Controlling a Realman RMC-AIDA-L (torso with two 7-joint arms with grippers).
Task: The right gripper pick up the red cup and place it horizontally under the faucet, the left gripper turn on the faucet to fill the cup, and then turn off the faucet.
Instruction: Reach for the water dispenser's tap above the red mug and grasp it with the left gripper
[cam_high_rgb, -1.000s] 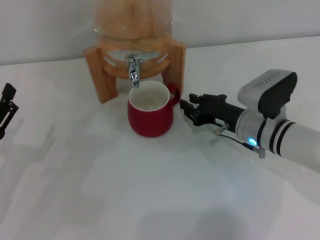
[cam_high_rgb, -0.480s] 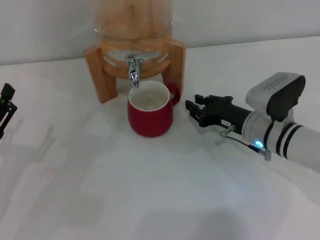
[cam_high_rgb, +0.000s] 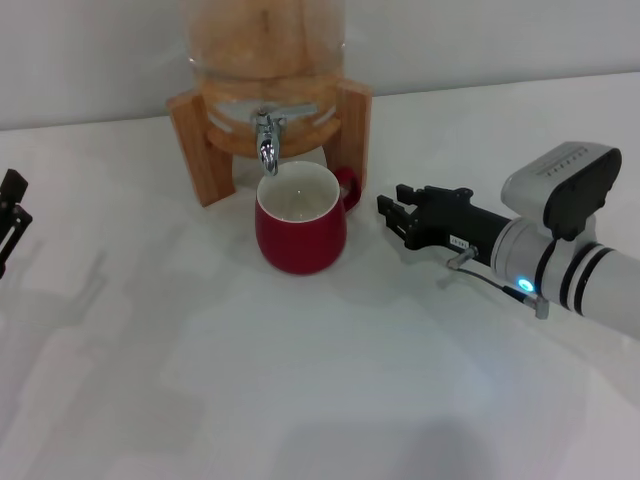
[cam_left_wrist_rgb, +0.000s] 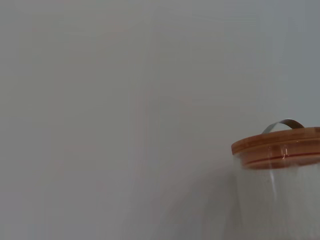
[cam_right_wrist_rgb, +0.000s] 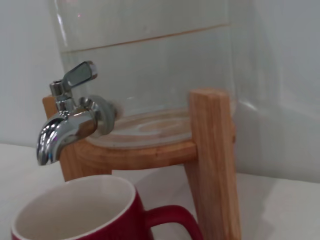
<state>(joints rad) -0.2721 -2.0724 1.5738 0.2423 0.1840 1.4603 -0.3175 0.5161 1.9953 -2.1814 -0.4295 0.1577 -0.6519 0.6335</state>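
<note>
Open table (cam_high_rgb: 300, 400) across the whole front edge and the left side, free for passage. Toward the back edge, blocked by the dispenser (cam_high_rgb: 265, 40) on its wooden stand (cam_high_rgb: 195, 150), with the faucet (cam_high_rgb: 267, 140) directly over the red cup (cam_high_rgb: 300, 232). Narrow gap between the cup's handle and the right gripper (cam_high_rgb: 392, 217).

Cup under the tap

The red cup (cam_high_rgb: 300, 230) stands upright on the bench (cam_high_rgb: 300, 400) beneath the faucet (cam_high_rgb: 267, 140); the right tool (cam_high_rgb: 395, 215) lies to its right.
</note>
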